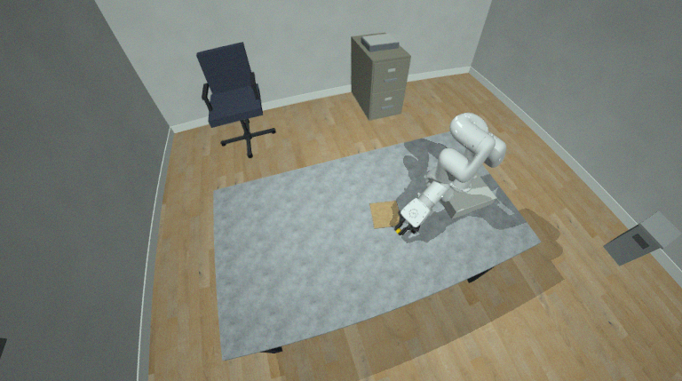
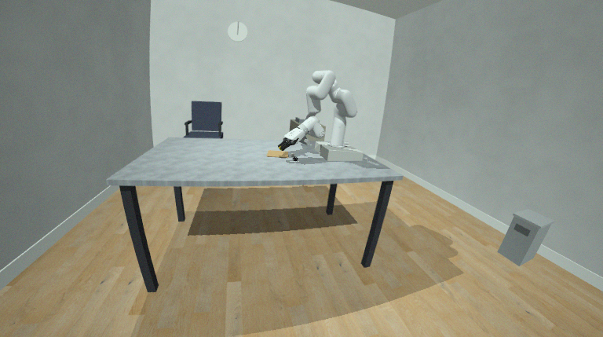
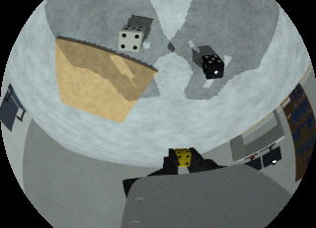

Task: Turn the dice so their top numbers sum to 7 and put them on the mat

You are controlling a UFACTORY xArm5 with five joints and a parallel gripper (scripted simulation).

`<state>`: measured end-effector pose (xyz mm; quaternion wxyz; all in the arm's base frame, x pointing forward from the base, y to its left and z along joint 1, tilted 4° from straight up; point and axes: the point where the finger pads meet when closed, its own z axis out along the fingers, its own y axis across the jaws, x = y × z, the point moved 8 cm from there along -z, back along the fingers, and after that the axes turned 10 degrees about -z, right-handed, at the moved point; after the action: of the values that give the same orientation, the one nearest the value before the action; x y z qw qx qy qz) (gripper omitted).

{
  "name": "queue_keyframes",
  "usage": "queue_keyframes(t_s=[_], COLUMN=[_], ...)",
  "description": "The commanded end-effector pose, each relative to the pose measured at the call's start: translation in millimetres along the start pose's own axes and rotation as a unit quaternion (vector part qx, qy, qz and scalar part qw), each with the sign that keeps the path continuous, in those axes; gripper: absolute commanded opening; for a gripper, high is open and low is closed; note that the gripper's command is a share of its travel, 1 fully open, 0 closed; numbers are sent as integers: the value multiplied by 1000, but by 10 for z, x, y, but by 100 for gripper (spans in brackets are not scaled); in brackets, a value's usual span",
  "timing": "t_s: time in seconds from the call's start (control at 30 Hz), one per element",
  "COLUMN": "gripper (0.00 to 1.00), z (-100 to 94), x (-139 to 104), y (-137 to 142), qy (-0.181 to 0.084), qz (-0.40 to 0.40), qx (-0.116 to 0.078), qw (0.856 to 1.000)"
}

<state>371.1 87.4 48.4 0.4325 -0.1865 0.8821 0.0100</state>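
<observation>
My gripper [image 1: 398, 230] [image 2: 280, 147] [image 3: 180, 157] is tilted and shut on the yellow die, held above the table near the mat. The yellow die shows black pips between the fingertips in the wrist view. The tan square mat [image 1: 382, 213] [image 2: 275, 154] [image 3: 89, 92] lies on the table. The white die [image 3: 130, 39] sits on the table just beside the mat's edge; its upper face appears to show four pips. The black die [image 2: 294, 159] [image 3: 212, 67] sits off the mat, farther from it; its upper face appears to show one. The top view does not show these two dice.
The grey table [image 1: 286, 250] [image 2: 199, 164] carries the robot's pale base block [image 1: 472, 201] [image 2: 344, 153] on the base side of the dice. The arm's shadow falls across both loose dice and part of the mat. A chair [image 1: 231, 100] and cabinet [image 1: 379, 80] stand beyond the table.
</observation>
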Motion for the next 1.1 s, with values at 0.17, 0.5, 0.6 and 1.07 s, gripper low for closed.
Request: queue_keyframes(t_s=[0.17,0.5,0.6,1.07], gripper=[15,15,15,15], z=[175,308,311,313], x=[228,412,416,419], y=[40,72,72,73], qy=[-2,-2,-2,-2], qz=[0,0,0,0], qx=[1,1,1,1], qw=[1000,1000,1000,1000])
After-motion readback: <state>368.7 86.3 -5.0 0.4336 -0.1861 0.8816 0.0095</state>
